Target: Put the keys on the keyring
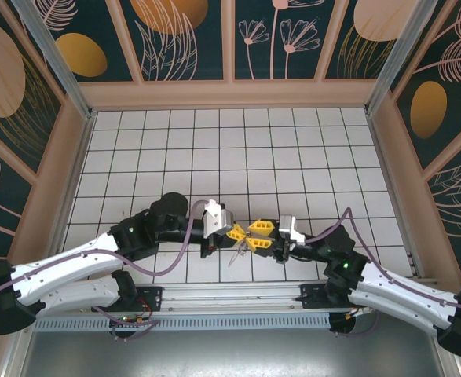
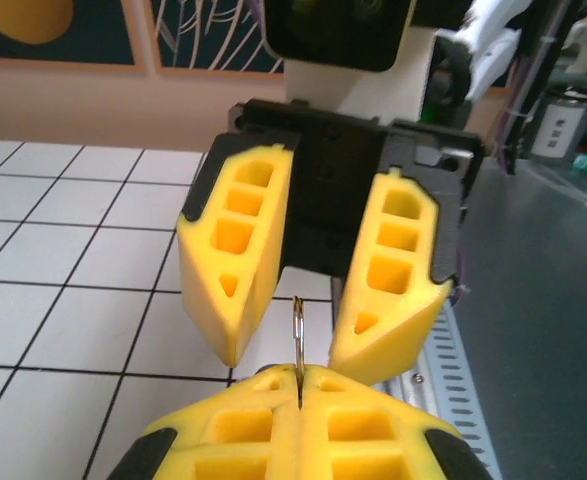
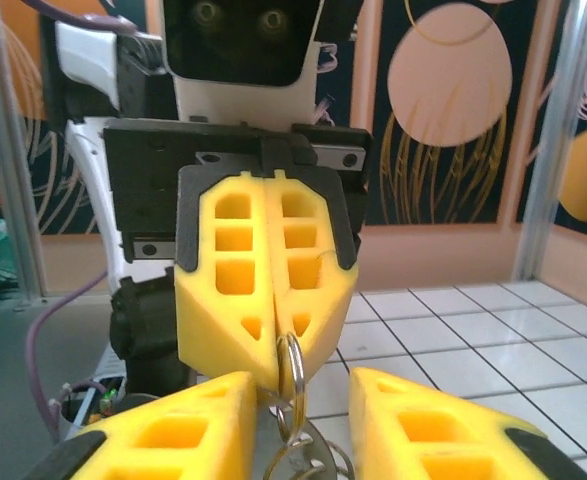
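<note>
ring [image 2: 298,335] is pinched edge-on in the shut left gripper [image 2: 299,385] so it's presented upright to the right gripper [image 3: 301,390], whose fingers are parted (nothing held, apparently).

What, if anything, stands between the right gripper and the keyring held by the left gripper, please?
Nothing visible does. The left gripper is shut on the keyring, and the right gripper, open, has a finger on either side of it, with only bare gaps between.
</note>
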